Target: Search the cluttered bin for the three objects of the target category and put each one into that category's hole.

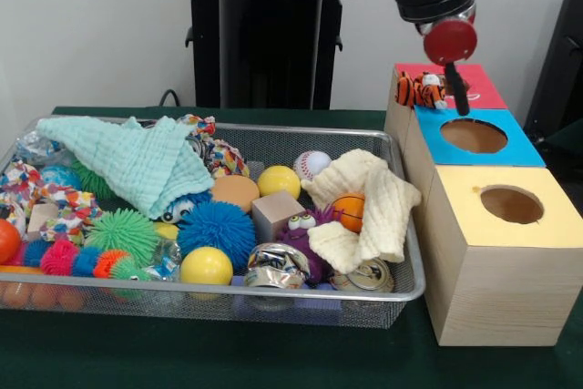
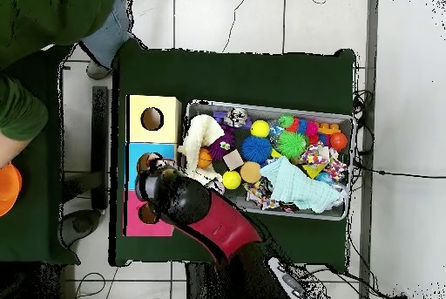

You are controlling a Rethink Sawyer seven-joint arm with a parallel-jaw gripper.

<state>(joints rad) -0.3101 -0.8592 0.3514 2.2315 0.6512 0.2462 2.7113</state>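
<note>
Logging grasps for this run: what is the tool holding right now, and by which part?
Cannot be told. The tool hangs over the red box with the striped tiger toy right beside it, but no grip on it shows.

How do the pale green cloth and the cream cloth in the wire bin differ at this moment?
The pale green muslin cloth lies at the wire mesh bin's left side in the front view; the cream waffle-textured cloth lies at its right end, nearer the wooden boxes. The green one is heaped into a peak; the cream one is draped around a small orange ball. Both are crumpled and rest on other toys.
</note>
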